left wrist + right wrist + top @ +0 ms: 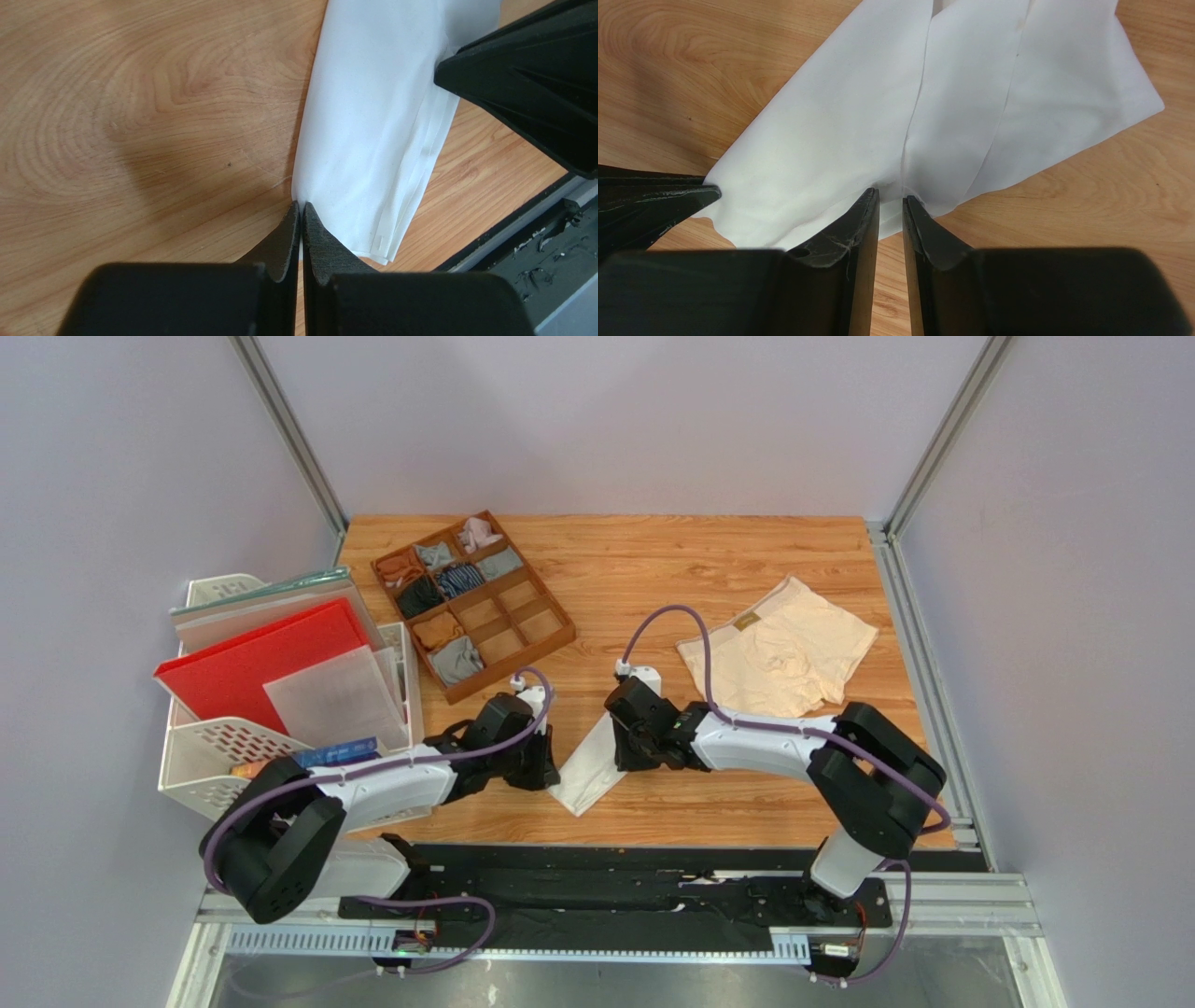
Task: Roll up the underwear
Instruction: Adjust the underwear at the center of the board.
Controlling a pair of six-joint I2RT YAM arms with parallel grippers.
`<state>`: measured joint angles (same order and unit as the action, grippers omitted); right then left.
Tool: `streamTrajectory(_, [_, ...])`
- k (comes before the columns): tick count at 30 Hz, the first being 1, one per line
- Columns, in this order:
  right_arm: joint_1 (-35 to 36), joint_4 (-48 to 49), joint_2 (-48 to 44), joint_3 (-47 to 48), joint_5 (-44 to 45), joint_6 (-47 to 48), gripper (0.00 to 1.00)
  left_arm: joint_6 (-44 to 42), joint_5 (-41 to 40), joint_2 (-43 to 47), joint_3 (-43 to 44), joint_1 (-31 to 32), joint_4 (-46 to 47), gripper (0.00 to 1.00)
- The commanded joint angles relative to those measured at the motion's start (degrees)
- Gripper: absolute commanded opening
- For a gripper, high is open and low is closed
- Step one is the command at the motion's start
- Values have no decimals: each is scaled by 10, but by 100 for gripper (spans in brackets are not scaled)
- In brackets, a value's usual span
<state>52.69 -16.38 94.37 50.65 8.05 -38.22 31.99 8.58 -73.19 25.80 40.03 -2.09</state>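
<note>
The white underwear lies folded into a long narrow strip on the wooden table, near the front edge. My left gripper is at the strip's left edge. In the left wrist view the white underwear has its edge caught between the shut tips of that gripper. My right gripper is at the strip's right edge. In the right wrist view its jaws stand narrow on a raised crease of the white cloth. The cream-beige underwear lies flat at the right.
A brown compartment tray with small rolled garments sits at the back left. A white file rack holding red and grey folders stands at the left edge. The black rail runs along the table's front edge.
</note>
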Motion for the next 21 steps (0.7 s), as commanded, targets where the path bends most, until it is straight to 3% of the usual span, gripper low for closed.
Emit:
streamTrajectory(1, [-2,-9,-16,18,18,23,27,19,28,8,-8,0,9,0])
streamTrajectory(7, [45,-77,-101,24,64,9,38,76,35,58,-31,5,17,0])
streamTrajectory(14, [96,-90,-171,-14,86,-69,38,155,-5,82,-57,38,54,0])
streamTrajectory(21, [145,-83,-169,-42,85,-125,41,221,-39,58,-60,82,79,0])
